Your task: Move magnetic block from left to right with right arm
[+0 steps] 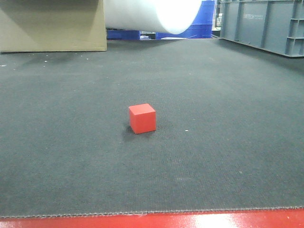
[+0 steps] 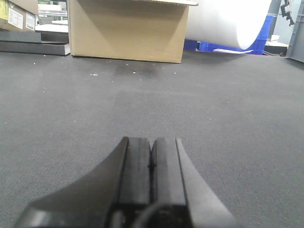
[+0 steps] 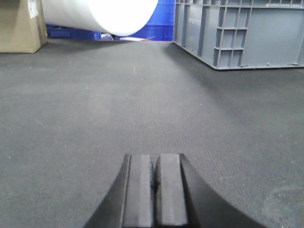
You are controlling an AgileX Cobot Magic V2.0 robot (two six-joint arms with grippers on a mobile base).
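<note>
magnetic block point(image 1: 142, 118) alone mid mat point(image 1: 228, 156) | left gripper point(image 2: 151, 156) closed, empty | right gripper point(image 3: 154, 171) closed, empty

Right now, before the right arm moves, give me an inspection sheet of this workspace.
Surface: dark grey mat, flat, a few pale specks; red edge strip at the near side.
Job's things: magnetic block, a red cube, sits alone on the mat, untouched; not visible in either wrist view.
Clutter: nothing seen on the mat beyond specks.
Grippers: left pincer shut and empty, low over the mat; right pincer shut and empty, low over the mat.
Cables: nothing seen for certain.
Surroundings: cardboard box, white roll, grey crate, blue crates along the far edge.
</note>
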